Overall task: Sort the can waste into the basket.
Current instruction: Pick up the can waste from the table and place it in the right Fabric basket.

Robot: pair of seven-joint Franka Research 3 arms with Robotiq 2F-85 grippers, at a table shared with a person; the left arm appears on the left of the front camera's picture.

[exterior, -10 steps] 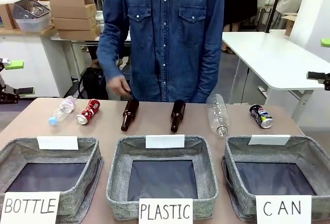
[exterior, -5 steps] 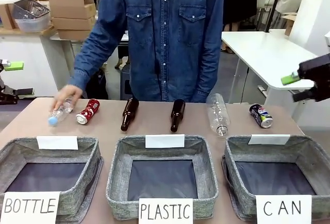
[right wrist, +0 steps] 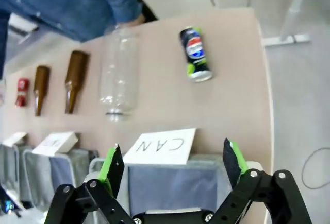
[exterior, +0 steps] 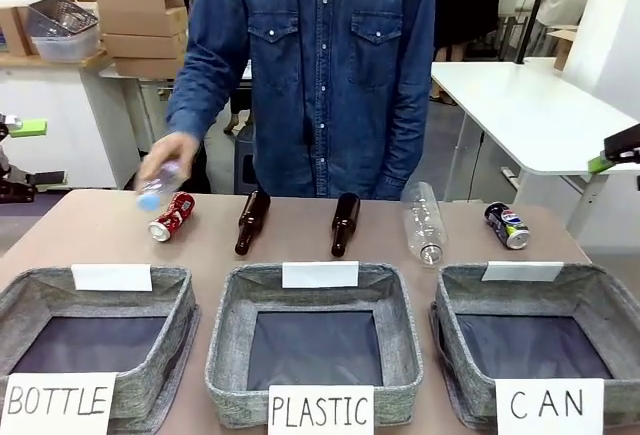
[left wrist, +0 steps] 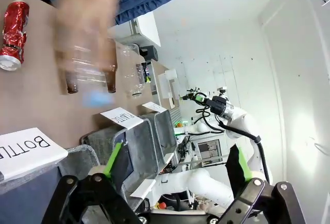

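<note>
Dark can [right wrist: 196, 54] lies on its side just behind CAN basket [exterior: 590, 277]; red can [exterior: 172, 217] at far left. Both light, thin, dented (prob. crush easily, slick): pinch across mid-body. Right gripper [right wrist: 172, 162] and left gripper [left wrist: 178, 157] spread wide, empty.

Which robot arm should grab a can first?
Right, probably. The right gripper is open, facing the dark can and the CAN basket. The left gripper sits off the table's left side, far from both.
</note>
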